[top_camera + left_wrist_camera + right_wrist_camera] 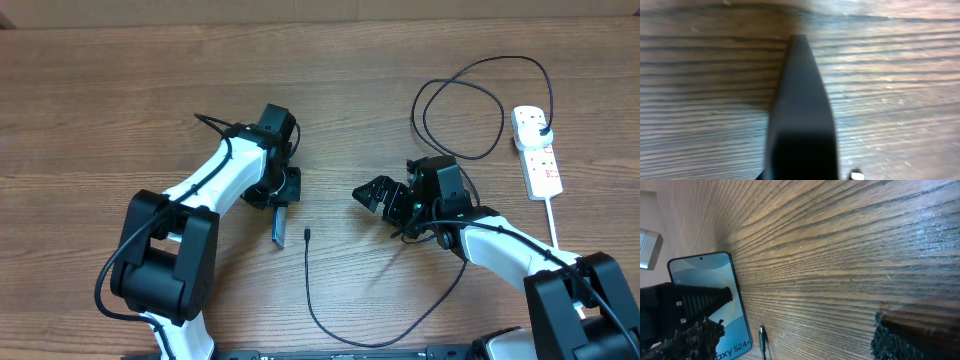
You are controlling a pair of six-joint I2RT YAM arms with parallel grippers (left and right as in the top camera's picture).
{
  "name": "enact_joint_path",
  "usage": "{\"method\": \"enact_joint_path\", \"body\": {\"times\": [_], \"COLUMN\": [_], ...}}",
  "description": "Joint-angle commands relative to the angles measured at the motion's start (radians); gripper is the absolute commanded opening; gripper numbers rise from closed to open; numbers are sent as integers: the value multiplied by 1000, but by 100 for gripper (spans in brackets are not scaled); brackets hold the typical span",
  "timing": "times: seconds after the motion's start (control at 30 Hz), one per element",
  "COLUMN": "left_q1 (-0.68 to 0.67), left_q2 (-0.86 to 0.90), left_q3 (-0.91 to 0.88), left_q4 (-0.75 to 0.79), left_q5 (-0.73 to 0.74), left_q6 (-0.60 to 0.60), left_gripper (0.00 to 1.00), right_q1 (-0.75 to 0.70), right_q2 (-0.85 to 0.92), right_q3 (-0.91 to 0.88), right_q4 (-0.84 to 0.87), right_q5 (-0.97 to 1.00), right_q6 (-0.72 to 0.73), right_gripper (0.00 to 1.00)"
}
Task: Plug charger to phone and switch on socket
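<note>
My left gripper (283,196) is shut on the phone (281,227) and holds it upright on its long edge on the table. In the left wrist view the phone (800,115) is a dark, blurred slab seen edge-on. In the right wrist view its lit blue screen (705,275) faces my right gripper, with a black finger across it. The charger's connector tip (308,235) lies on the table just right of the phone and also shows in the right wrist view (762,334). My right gripper (376,194) is open and empty, right of the tip. The black plug head (541,128) sits in the white socket (540,165).
The black cable (330,330) runs from the tip toward the front edge, curves under my right arm and loops (455,95) at the back before the socket. The socket's white lead (552,220) runs toward the front right. The wooden table (120,110) fills the views.
</note>
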Motion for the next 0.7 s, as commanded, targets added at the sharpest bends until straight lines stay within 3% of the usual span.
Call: {"method": "enact_joint_path", "body": {"times": [0.0,0.3,0.47,0.67], "left_q1": [28,160,216,223], "left_q2": [-11,-11,-11,-11], "left_q3": [40,59,59,58], "left_q4": [-1,0,-4,-31], "left_q5": [175,728,1059,1105], "left_q6": [-5,119,275,351], "left_gripper": [4,4,4,4], "right_q1": [4,4,5,30], "right_q2": [0,0,0,0], "right_q3": [6,6,7,46], "right_q4": [-16,-18,-24,-58], "right_q5": [22,20,-8,-37], "right_q6": [-8,-8,-9,-61], "right_gripper": [100,100,98,91]}}
